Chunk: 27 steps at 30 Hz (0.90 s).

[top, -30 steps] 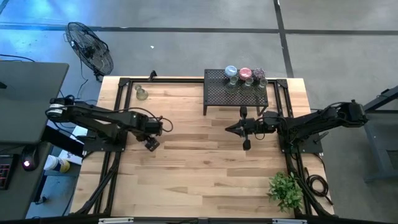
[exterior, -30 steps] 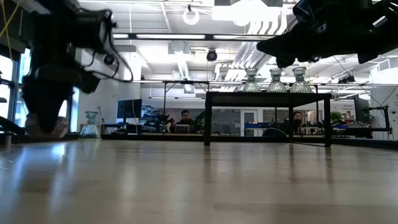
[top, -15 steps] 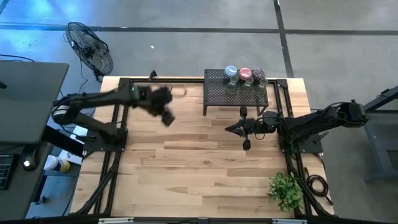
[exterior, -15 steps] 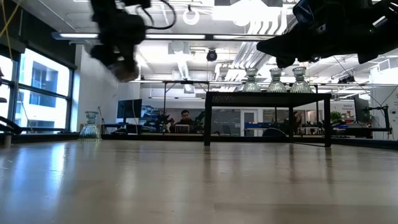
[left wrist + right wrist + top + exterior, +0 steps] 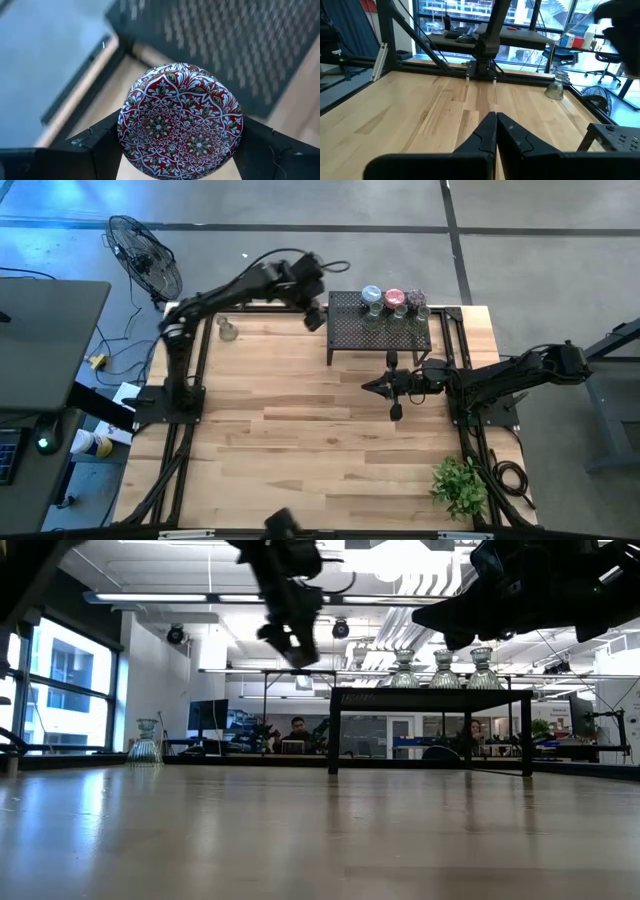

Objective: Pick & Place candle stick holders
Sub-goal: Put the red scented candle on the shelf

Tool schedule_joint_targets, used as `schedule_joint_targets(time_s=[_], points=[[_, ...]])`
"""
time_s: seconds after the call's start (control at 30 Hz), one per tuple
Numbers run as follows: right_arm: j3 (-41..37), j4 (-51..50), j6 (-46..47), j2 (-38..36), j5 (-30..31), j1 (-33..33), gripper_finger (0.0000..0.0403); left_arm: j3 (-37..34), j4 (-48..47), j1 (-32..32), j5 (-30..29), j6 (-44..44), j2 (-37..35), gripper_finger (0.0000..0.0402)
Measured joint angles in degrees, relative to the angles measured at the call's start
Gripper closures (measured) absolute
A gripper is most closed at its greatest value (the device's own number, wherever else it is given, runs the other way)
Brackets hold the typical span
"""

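My left gripper (image 5: 313,310) is high over the table's far edge, just left of the black mesh stand (image 5: 345,340), shut on a round thing with a red, white and blue pattern (image 5: 180,120). It also shows in the low view (image 5: 290,635). Three glass candle stick holders with light blue, pink and purple round things stand on the stand's far part. One more holder (image 5: 228,330) stands on the table at the far left. My right gripper (image 5: 390,388) is shut and empty, in front of the stand. My left gripper pinches the round patterned thing between its two fingers, on opposite sides of its rim (image 5: 124,137). Its flat patterned face is turned toward the wrist camera. It is lifted clear of the table, beside the stand's left edge.
A green leafy plant (image 5: 460,485) stands at the table's near right corner. A fan (image 5: 148,255) stands on the floor beyond the far left corner. The wooden table top (image 5: 300,440) is bare in the middle. People sit in the room behind (image 5: 297,730).
My left gripper has swung from the table's left middle up and toward the far edge and the right, to the stand's left side. It has carried the round patterned thing with it, lifted clear throughout.
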Motion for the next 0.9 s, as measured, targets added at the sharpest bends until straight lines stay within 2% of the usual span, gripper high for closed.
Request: schedule_joint_targets(time_s=[0.17,0.3,0.57,0.9], points=[[0.0,0.0,-0.1,0.0,0.0,0.0,0.0401,13.0,0.7,-0.1,0.1,3.9,8.6,0.0117],[0.0,-0.2,0.0,0.0,0.0,0.0,0.0402,18.9,1.3,-0.1,-0.1,5.0,13.3,0.0117],[0.0,-0.2,0.0,0.0,0.0,0.0,0.0402,19.8,7.1,-0.1,-1.7,4.8,17.6,0.0117],[0.0,-0.2,-0.1,0.0,0.0,0.0,0.0401,19.8,9.6,-0.1,-1.7,4.0,18.7,0.0117]])
